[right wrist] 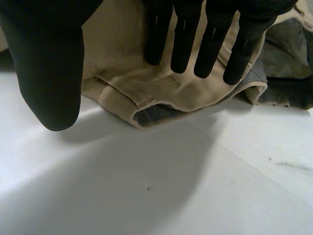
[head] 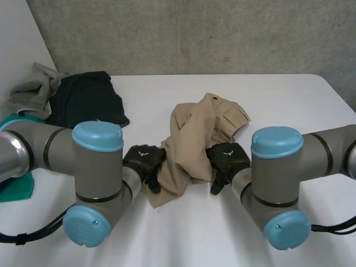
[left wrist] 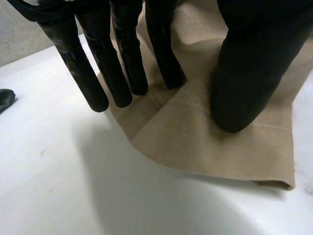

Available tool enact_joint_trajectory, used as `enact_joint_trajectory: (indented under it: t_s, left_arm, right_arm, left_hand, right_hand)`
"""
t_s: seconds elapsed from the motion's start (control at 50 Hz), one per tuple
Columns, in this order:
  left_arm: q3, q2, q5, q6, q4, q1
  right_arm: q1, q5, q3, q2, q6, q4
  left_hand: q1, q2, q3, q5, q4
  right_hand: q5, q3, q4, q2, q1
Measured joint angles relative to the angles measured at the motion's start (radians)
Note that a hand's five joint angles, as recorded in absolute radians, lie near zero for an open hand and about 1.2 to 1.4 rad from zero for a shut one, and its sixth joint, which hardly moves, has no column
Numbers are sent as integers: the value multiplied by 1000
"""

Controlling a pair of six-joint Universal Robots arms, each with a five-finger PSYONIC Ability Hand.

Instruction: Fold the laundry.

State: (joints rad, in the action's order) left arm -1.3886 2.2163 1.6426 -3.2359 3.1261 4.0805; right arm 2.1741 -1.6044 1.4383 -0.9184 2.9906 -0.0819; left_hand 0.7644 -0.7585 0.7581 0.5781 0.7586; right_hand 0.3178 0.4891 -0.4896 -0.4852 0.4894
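Table [head: 183, 233] bare nearside — left hand [head: 143, 161], right hand [head: 227, 158] at edges of trousers [head: 194, 133]

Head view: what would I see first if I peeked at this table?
The crumpled tan garment in the middle of the white table grabs the eye. The black left hand and right hand sit at its near end, one at each side, fingers straight. At the table's far left lies a heap: a dark garment, a grey cloth and something green.
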Motion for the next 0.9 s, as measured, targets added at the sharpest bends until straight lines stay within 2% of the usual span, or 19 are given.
enact_joint_trajectory:
  t_s: [0.08, 0.16, 0.18, 0.2, 0.22, 0.24, 0.28, 0.4, 0.44, 0.58, 0.7, 0.8, 0.9]
  left_arm:
    - [18, 13, 10, -16, 8, -5]
    - [32, 24, 12, -29, 15, -11]
    - [36, 27, 12, -31, 16, -12]
    - [39, 28, 12, -32, 16, -12]
    - [40, 28, 11, -32, 16, -12]
    - [44, 26, 11, -32, 16, -11]
    - [48, 19, 12, -31, 13, -9]
    - [48, -57, 13, -28, -16, 11]
    - [45, -132, 7, -24, -42, 27]
    - [72, -456, -54, -16, -102, 89]
    - [204, -679, -99, 10, -93, 159]
    - [361, -673, -93, 51, -92, 213]
    - [544, -513, -82, 78, -113, 243]
  right_arm:
    - [5, -8, -19, 24, -18, -11]
    - [5, -20, -40, 53, -42, -25]
    - [5, -24, -46, 60, -48, -30]
    - [4, -26, -48, 62, -51, -32]
    - [4, -28, -51, 66, -54, -37]
    - [2, -33, -57, 71, -61, -43]
    - [-2, -39, -64, 73, -71, -50]
    - [-21, -56, -79, 45, -100, -45]
    - [-36, -60, -80, -10, -118, -22]
    - [-101, -29, -112, -308, -181, 74]
    - [-171, 32, -254, -526, -179, 102]
    - [-219, 54, -376, -559, -129, 102]
    - [-241, 60, -451, -482, -85, 99]
  left_hand:
    - [47, -50, 51, 48, 48]
    - [195, -204, 193, 193, 196]
    - [347, -353, 343, 340, 347]
    - [384, -403, 402, 393, 403]
    - [384, -403, 402, 393, 403]
    - [384, -430, 430, 406, 435]
    - [384, -432, 431, 406, 436]
    - [384, -432, 431, 406, 436]
    - [384, -432, 431, 406, 436]
    - [384, -433, 434, 406, 440]
    - [384, -435, 436, 406, 440]
    - [384, -436, 436, 406, 440]
    - [384, -436, 436, 406, 440]
  right_hand:
    - [51, 52, -53, -58, 55]
    - [190, 196, -194, -210, 201]
    - [307, 312, -312, -331, 302]
    - [365, 372, -373, -382, 342]
    - [429, 438, -441, -463, 406]
    - [579, 603, -612, -621, 548]
    - [651, 670, -682, -685, 603]
    - [661, 679, -699, -691, 603]
    - [661, 679, -699, -691, 603]
    - [673, 679, -700, -691, 603]
    - [684, 679, -702, -691, 603]
    - [687, 679, -703, -691, 603]
    - [687, 689, -703, -691, 603]
